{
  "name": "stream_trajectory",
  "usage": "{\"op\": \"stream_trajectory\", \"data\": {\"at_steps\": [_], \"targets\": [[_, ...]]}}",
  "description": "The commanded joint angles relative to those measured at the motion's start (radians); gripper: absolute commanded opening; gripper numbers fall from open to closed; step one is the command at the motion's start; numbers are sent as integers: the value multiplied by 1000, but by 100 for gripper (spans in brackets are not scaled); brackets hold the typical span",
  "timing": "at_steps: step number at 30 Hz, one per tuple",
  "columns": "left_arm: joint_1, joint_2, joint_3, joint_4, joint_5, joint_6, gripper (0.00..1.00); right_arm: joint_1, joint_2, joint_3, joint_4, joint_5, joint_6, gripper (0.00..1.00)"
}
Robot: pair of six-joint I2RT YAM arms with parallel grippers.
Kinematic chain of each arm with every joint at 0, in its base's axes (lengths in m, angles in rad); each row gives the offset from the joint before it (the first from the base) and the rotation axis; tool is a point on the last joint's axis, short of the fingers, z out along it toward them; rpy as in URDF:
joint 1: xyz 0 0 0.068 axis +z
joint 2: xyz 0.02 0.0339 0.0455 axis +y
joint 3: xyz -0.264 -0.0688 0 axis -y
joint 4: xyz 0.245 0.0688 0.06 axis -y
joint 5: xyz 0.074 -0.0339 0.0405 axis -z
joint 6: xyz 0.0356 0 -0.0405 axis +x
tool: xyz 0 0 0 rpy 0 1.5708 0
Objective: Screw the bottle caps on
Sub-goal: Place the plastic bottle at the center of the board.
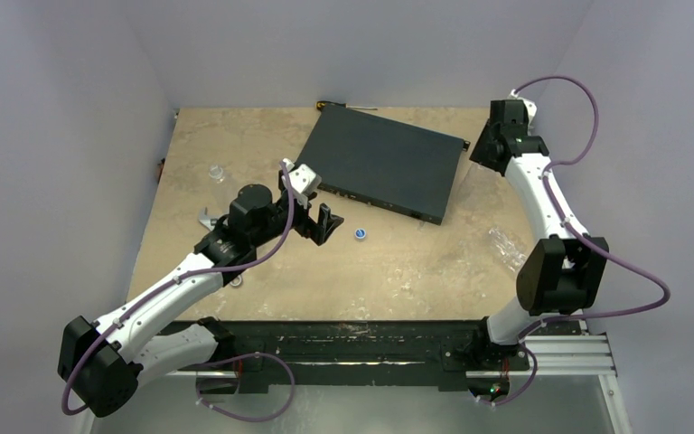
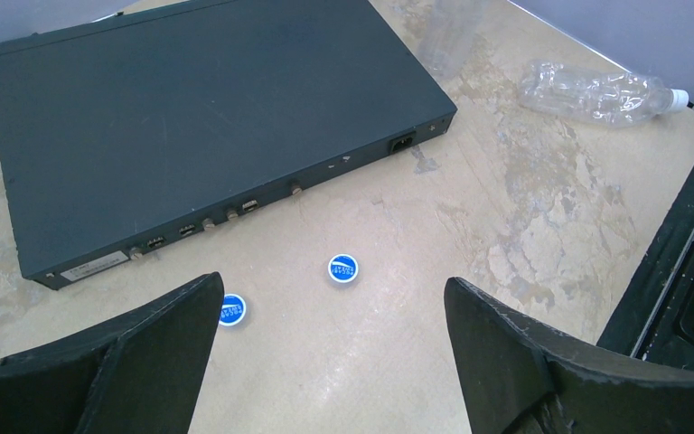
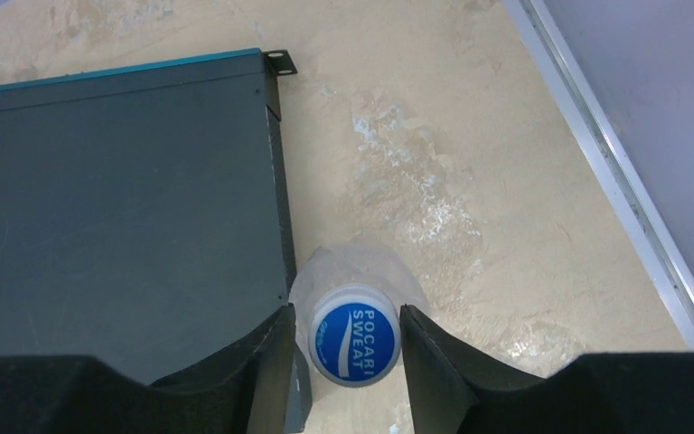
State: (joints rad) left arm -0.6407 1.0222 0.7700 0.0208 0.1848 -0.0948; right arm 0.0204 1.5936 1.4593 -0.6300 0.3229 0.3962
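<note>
**Two white-and-black arms strung with purple cable**

The left arm [image 1: 158, 298] and the right arm [image 1: 542, 194] share one look: smooth white shells on the long links and chunky black housings at the joints. A purple cable [image 1: 597, 117] loops loosely along each arm. Both are bolted to a scuffed black rail [image 1: 343, 348], with a silver slotted bar [image 1: 560, 357] at its right end. What looks like a small green light [image 1: 491, 391] glows by the right base. A white box [image 1: 303, 176] sits on the left wrist. The left gripper [image 2: 334, 353] has matte black, wedge-shaped fingers [image 2: 154, 353] with a rough grain; the right gripper [image 3: 348, 362] has the same kind.
</note>
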Motion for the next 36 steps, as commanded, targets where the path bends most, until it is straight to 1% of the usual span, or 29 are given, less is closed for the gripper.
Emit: {"op": "stream_trajectory", "data": {"at_steps": [1,4,6,18,19,22,26,27,28,30,32,33,36], "targets": [[8,-9,-4,34,4,-7,91,-1,-34,-10,-3,5,12,53],[8,-11,-5,33,5,-8,91,0,-37,-2,-11,6,13,61],[8,-13,-5,32,5,-10,91,-1,-41,1,-13,4,12,64],[8,-11,-6,34,5,-13,91,0,-54,29,-37,7,10,67],[8,-11,-5,36,5,-14,91,0,-57,31,-42,10,12,69],[7,-15,-2,43,1,-26,92,-1,-72,39,-64,22,14,78],[7,-27,40,26,-19,-53,92,0,-116,44,-103,24,19,95],[8,-30,56,11,-39,-60,92,0,-131,44,-115,30,20,98],[8,-36,79,-12,-70,-69,92,0,-156,43,-133,47,19,98],[8,-55,124,-105,-162,-87,92,2,-198,33,-149,9,8,98],[8,-81,172,-178,-296,-116,92,19,-245,3,-164,-24,11,98],[9,-96,196,-223,-391,-135,92,39,-272,-11,-169,-29,15,98],[7,-123,267,-387,-580,-182,91,131,-342,-53,-180,-35,41,98]]}}
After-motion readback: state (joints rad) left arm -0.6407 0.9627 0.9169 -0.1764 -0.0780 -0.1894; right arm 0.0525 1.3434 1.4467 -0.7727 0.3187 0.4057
